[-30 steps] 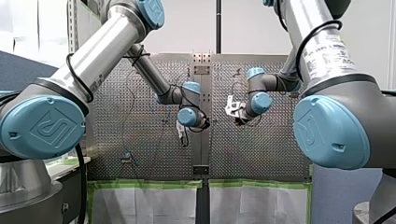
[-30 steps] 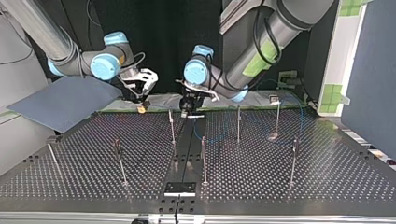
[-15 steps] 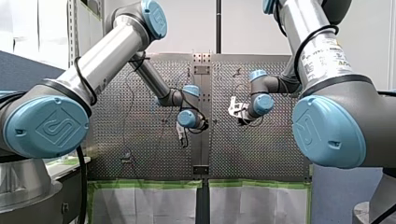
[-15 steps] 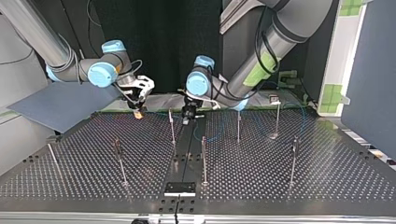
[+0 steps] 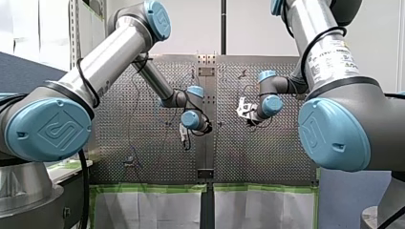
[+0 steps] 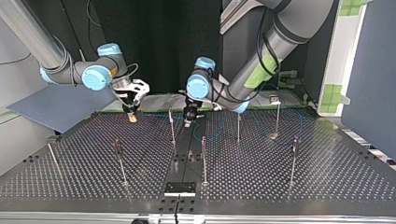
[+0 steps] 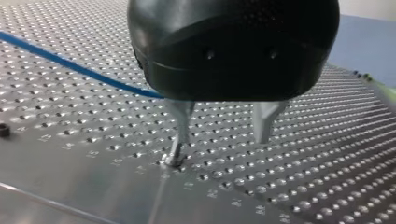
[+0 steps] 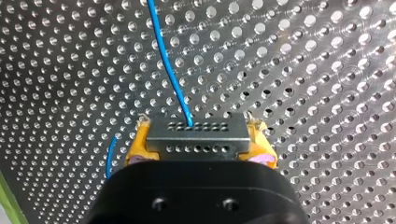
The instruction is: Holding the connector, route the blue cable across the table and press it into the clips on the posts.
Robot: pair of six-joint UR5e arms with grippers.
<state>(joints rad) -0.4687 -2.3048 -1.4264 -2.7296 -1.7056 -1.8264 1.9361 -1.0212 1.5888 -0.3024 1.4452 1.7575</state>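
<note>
A: Where is the connector (image 8: pixel 197 137)?
B: The right pincer (image 6: pixel 132 115) grips it between its yellow pads (image 8: pixel 139 147), low over the worktop (image 7: pixel 303 163). The blue cable (image 8: pixel 169 70) runs away from it.
A: And the left pincer (image 7: pixel 222 135)?
B: Its metal fingers (image 7: pixel 264 121) stand apart, with nothing between them. The cable passes behind it.
A: How should the routing be done well?
B: Probably by keeping the cable lightly taut and level with the nearest post (image 6: pixel 171 126) – then pressing it in gently.

Grey-blue flat sheet (image 6: pixel 60 105) lies at top view's left. Small black rectangular plate (image 6: pixel 180 188) at bottom centre. Green tape squares (image 6: pixel 332 95) at right. White green-edged sheets (image 5: pixel 148 210) along front view's bottom.
</note>
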